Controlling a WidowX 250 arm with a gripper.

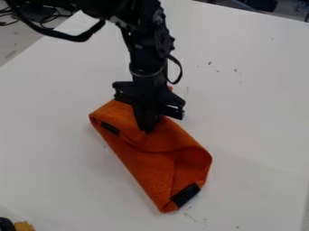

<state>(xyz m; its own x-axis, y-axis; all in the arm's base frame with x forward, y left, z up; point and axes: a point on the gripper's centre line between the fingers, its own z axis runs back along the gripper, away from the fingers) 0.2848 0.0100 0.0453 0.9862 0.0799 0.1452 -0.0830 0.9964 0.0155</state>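
The black gripper (149,126) points down onto the upper half of an orange cloth (149,173), its tip against the fabric. The cloth lies folded into a long shape that slants from upper left to lower right, with a loose, raised fold at its right side. One black patch (184,195) marks the cloth's lower right end, and a smaller black patch (110,128) is near its upper left edge. Part of the cloth's upper end is hidden behind the gripper.
Under the cloth is a white table (253,99) with small dark marks. A black object (6,224) and a yellow-brown piece (24,226) show at the bottom left corner. Dark cables (41,19) lie beyond the table at the upper left.
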